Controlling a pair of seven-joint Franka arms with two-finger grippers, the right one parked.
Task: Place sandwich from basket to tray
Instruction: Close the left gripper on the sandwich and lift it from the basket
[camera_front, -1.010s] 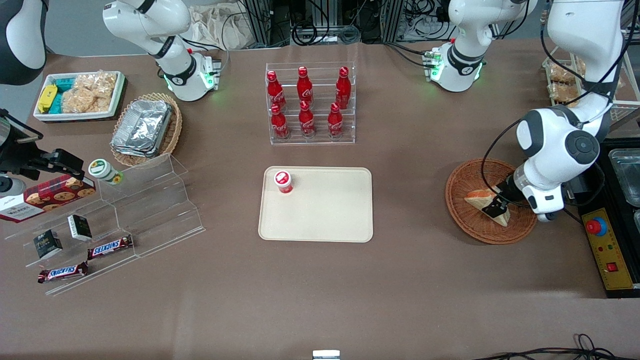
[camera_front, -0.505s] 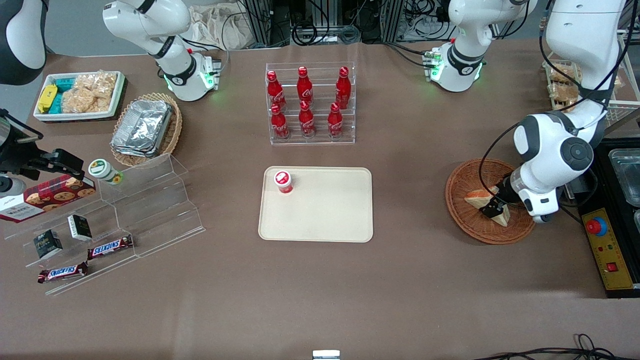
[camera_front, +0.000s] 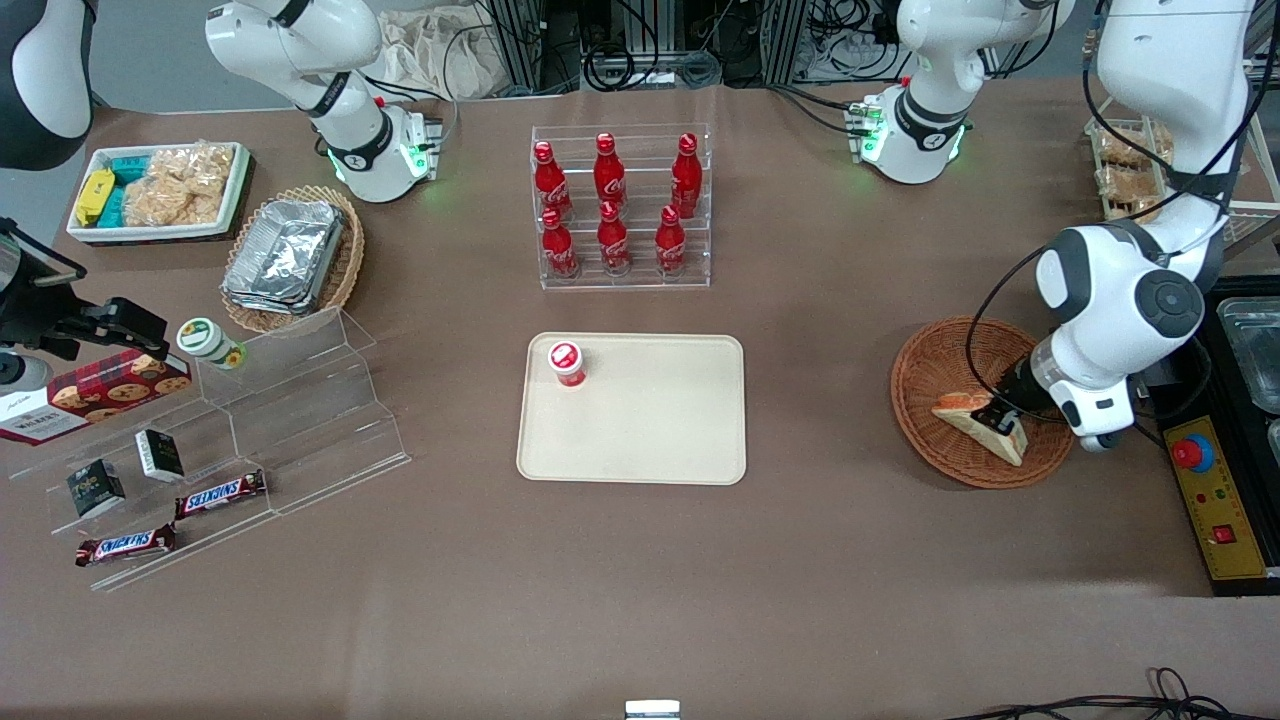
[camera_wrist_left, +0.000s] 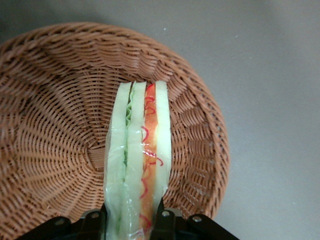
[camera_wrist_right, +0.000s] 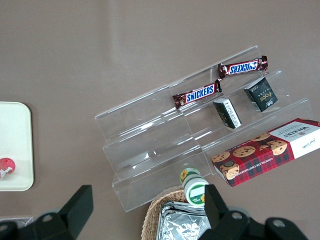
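Note:
The sandwich (camera_front: 972, 418), a white bread wedge with red-orange and green filling, is over the round reddish-brown wicker basket (camera_front: 930, 365) toward the working arm's end of the table. My left gripper (camera_front: 1003, 422) is shut on it. In the left wrist view the sandwich (camera_wrist_left: 137, 150) stands on edge between the two black fingers (camera_wrist_left: 162, 220), with the gripper (camera_wrist_left: 131, 221) clamped on its wide end above the basket (camera_wrist_left: 55, 125). I cannot tell whether it still touches the basket floor. The beige tray (camera_front: 660, 430) lies at the table's middle.
A small red-capped cup (camera_front: 567, 363) stands on the tray's corner. A clear rack of red cola bottles (camera_front: 620, 210) is farther from the camera than the tray. A control box with a red button (camera_front: 1215, 495) lies beside the basket. Clear snack steps (camera_front: 250, 430) are toward the parked arm's end.
The gripper and the sandwich have shifted a little nearer the front camera inside the basket, and the wedge has tilted. The arm's elbow swung slightly.

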